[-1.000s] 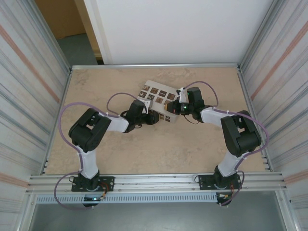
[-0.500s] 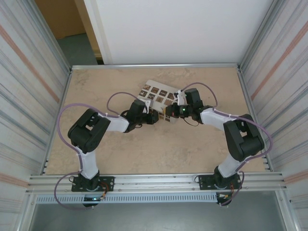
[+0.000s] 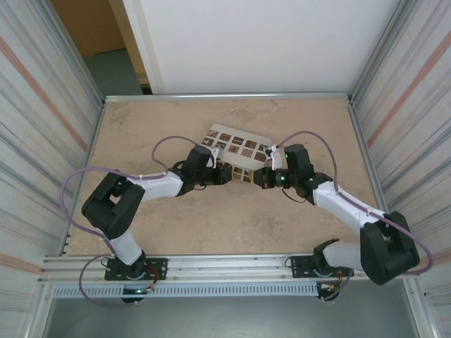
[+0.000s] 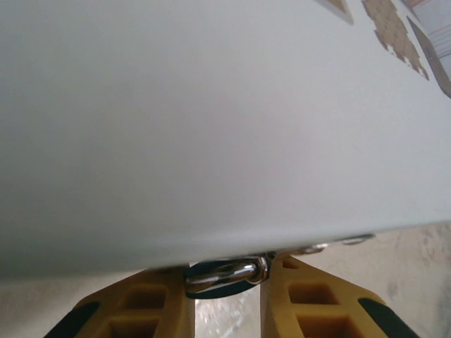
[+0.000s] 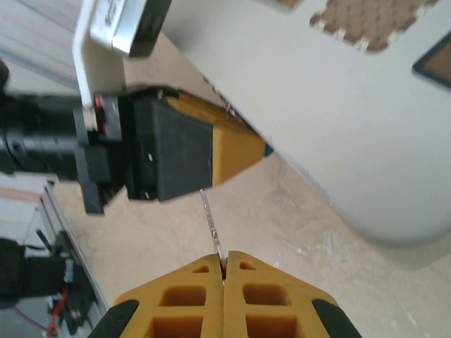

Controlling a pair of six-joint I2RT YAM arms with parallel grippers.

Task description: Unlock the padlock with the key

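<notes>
My left gripper (image 4: 225, 283) is shut on the small blue padlock (image 4: 225, 273), whose metal shackle lies across the gap between the yellow fingers. The lock is pressed up under the edge of the pale box (image 4: 211, 120). My right gripper (image 5: 224, 259) is shut on a thin metal key (image 5: 211, 220), and the blade points up at the left gripper's yellow fingers (image 5: 236, 151). A sliver of blue (image 5: 267, 149) shows at those fingertips; the keyhole is hidden. From above, the left gripper (image 3: 225, 173) and right gripper (image 3: 256, 177) face each other just in front of the box.
The pale box with brown squares (image 3: 239, 143) lies behind both grippers at mid-table. Bare beige tabletop (image 3: 232, 218) stretches between the arms and toward the near rail. Metal walls close in both sides.
The right arm has stretched out and its gripper has moved from over the box to just in front of it, facing the left gripper. The left arm's elbow swung left.
</notes>
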